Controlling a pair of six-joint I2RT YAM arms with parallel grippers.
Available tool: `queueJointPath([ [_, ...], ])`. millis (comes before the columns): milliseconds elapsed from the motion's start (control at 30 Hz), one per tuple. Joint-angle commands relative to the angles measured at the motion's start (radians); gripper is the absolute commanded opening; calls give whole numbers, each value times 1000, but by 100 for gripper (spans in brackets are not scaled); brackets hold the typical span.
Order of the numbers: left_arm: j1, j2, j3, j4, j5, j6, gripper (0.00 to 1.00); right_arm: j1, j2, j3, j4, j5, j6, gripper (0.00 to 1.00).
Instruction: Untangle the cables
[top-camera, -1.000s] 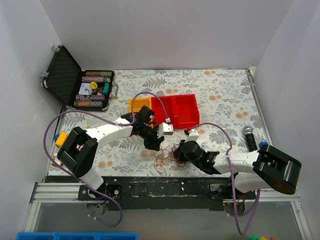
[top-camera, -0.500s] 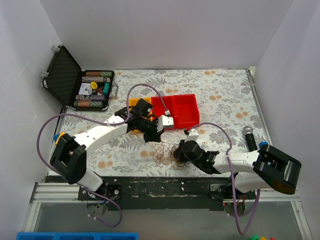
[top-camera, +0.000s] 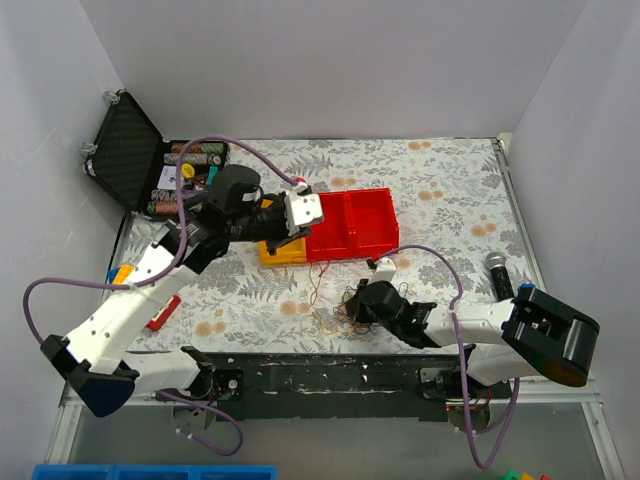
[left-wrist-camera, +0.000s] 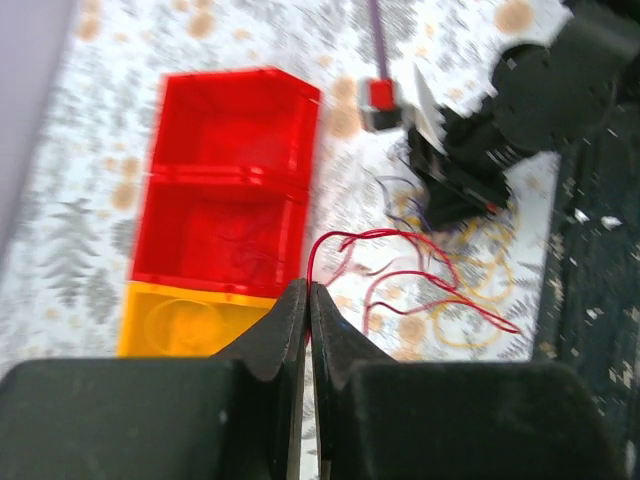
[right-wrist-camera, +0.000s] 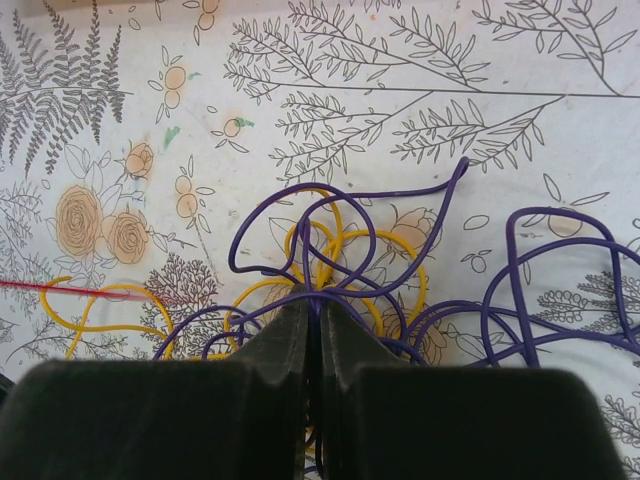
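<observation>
A: Left wrist view first: how far along are we?

B: Early to middle, I'd judge. The left gripper (left-wrist-camera: 308, 290) is closed tight on a red wire (left-wrist-camera: 400, 235), with only that strand between the jaws, raised over the near edge of the red bin (left-wrist-camera: 225, 185). The wire's loops trail away from the bin toward the robot's side.

A: So the red one is free?

B: I can't tell. Its far end runs back to the cables (top-camera: 345, 312), which lie on the table (top-camera: 450, 190) just on the robot's side of the bin. Whether it has cleared the rest is too fine to see.

A: And the other arm?

B: The right gripper (right-wrist-camera: 312, 300) is down on that heap, fingers shut, with the purple wire (right-wrist-camera: 380, 195) apparently pinched at the tips. The yellow wire (right-wrist-camera: 100, 325) loops under and through the purple.

A: What's left?

B: Most of it. Purple and yellow look interlaced, and no strand lies well apart from the heap.
</observation>
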Motion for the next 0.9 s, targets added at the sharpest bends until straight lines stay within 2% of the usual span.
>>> queueJointPath([
  [0, -2, -69, 91, 130, -123, -61, 0, 14, 74, -61, -184, -42, -28, 1],
  [200, 0, -74, 121, 379, -238, -129, 0, 25, 94, -73, -169, -46, -10, 1],
  [433, -2, -11, 105, 482, -229, -167, 0, 37, 89, -78, -161, -46, 3, 1],
  [867, 0, 141, -153, 765, -183, -246, 0, 40, 59, -78, -182, -29, 16, 1],
])
